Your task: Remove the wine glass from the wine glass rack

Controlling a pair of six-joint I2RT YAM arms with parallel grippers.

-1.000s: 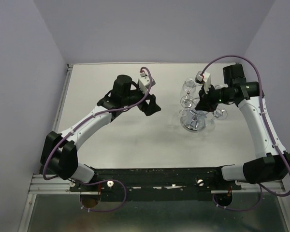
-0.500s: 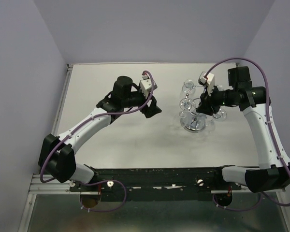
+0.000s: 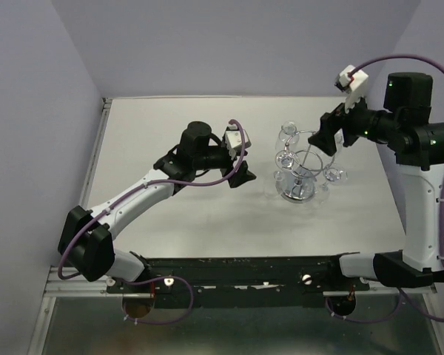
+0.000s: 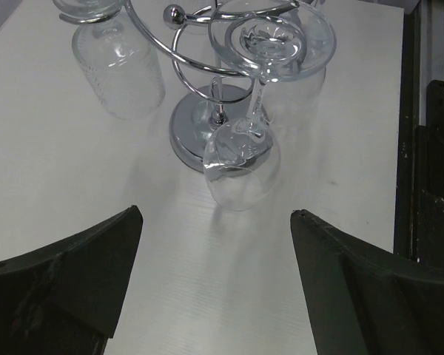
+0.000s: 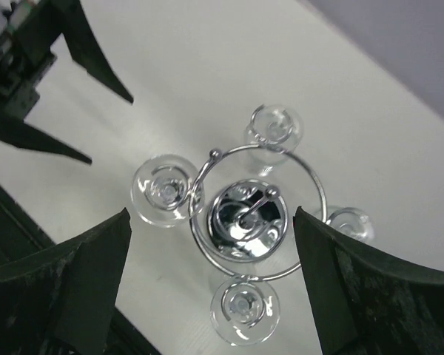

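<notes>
Black left fingers (image 4: 74, 281) are standing wide apart and gripping nothing, hovering well above the white counter (image 4: 52, 177) and facing a wine glass (image 4: 240, 170) just ahead of them. That glass is hanging upside down by its foot from a curled hook of the chrome wine glass rack (image 4: 194, 137), its bowl dangling close beside the round mirror base. Higher up, the right fingers (image 5: 66, 281) are likewise gaping wide and empty, hovering above the rack and looking straight down onto its ring and central post. Three other glasses (image 5: 274, 127) are hanging around that ring. Both arms are reaching in from opposite sides, with the rack sitting between them on the counter.
</notes>
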